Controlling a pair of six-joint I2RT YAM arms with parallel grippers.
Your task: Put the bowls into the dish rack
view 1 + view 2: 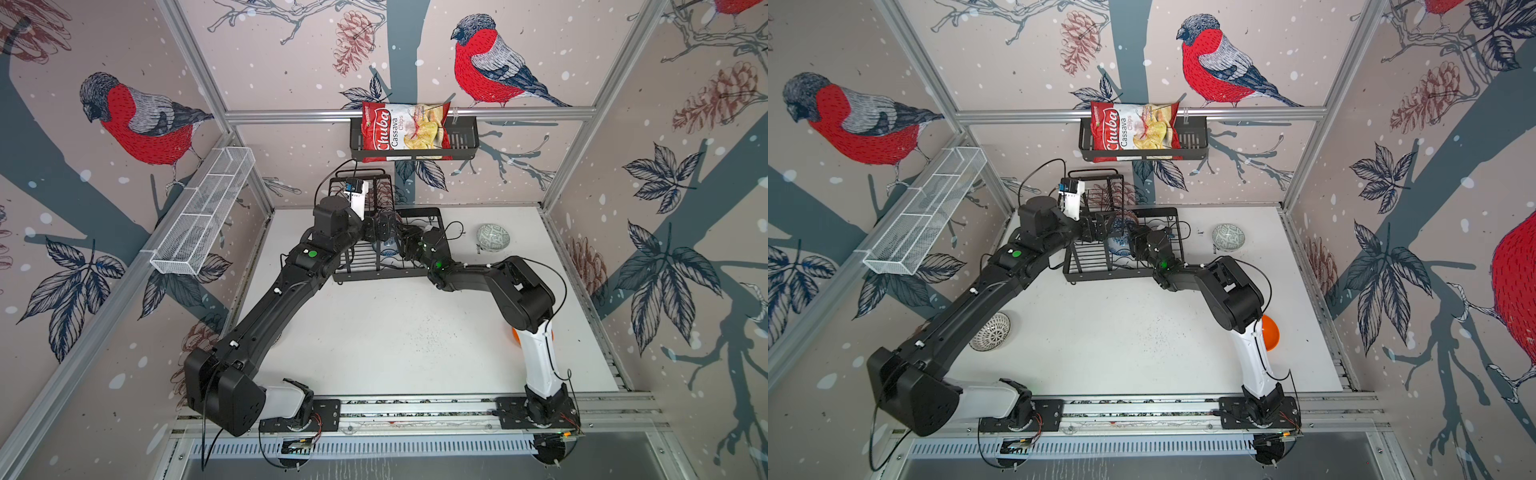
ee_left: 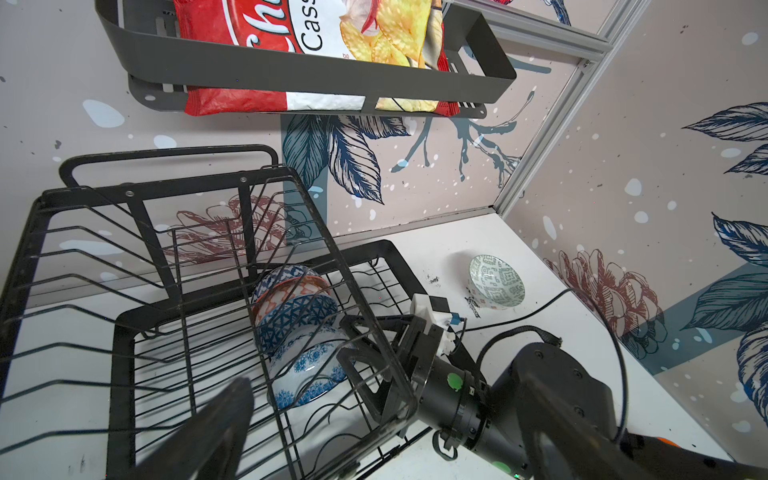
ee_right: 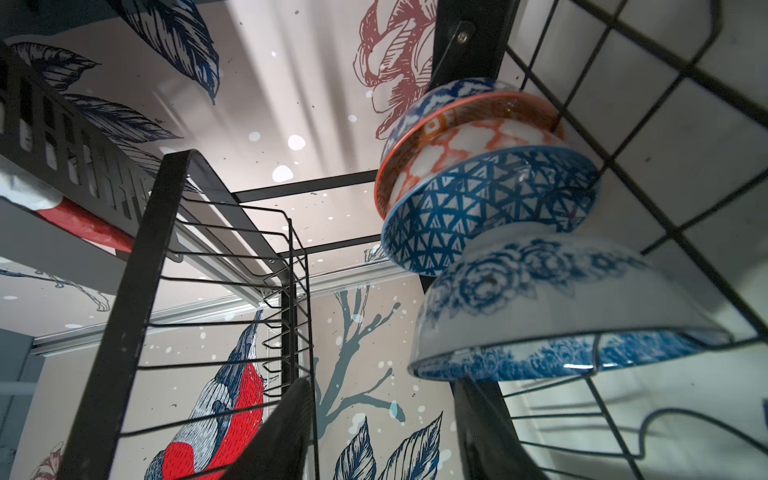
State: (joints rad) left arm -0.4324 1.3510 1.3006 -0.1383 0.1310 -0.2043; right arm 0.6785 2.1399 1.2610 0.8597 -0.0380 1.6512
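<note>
Right claw (image 2: pixel 347 343) parted; floral bowl (image 2: pixel 309 368) just ahead, on edge in dish rack (image 2: pixel 143 224).

The black left arm (image 1: pixel 266 303), white at its base link, folds at a low elbow near its mount and stretches far forward and inward, with the wrist turned toward the middle. The left end effector (image 1: pixel 380 227) has its jaws spread wide with nothing between them. The black right arm (image 1: pixel 519 291), also white at its lower link, rises to a high elbow and reaches inward and down. The right end effector (image 2: pixel 359 361) has its jaws parted and grips nothing. The two end effectors sit close together.
</note>
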